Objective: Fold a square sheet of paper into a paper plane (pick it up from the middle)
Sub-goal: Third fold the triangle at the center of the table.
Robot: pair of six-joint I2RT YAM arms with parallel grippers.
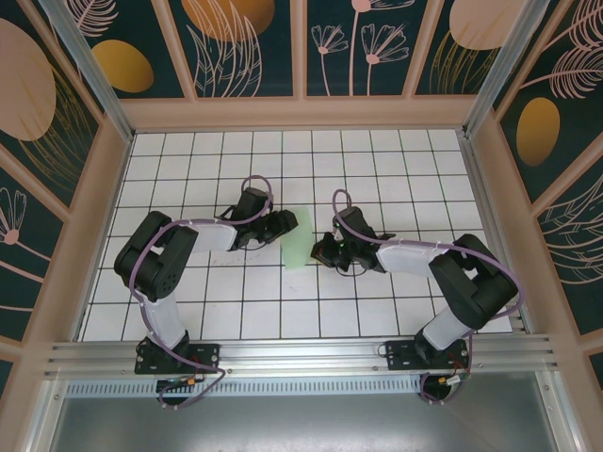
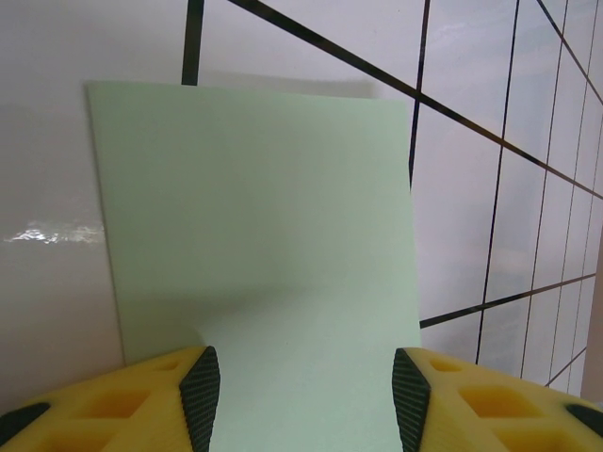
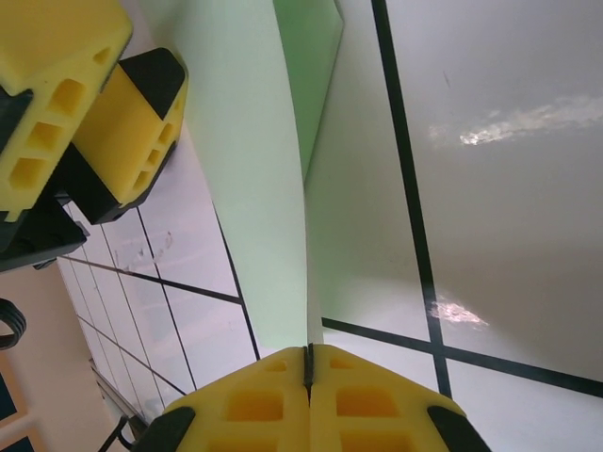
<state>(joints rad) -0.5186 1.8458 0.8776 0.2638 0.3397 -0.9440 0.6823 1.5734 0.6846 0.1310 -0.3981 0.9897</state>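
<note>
Top external: square sheet of paper [image 1: 295, 240] is partly lifted between both grippers, long axis front-to-back.
Right gripper [image 3: 308, 353]: pressed together, sheet edge is pinched.
Left gripper [image 2: 306, 386]: spread, sheet is beneath it, ungripped.

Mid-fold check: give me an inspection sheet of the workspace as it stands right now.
Surface: white gridded table, glossy.
Job's things: pale green sheet of paper between the arms, one edge lifted and curved.
Clutter: nothing seen.
Grippers: left gripper open, above the sheet; right gripper shut on the sheet's edge.
Cables: purple cables looped along both arms.
Surroundings: teal plant-patterned walls, pale frame.
</note>
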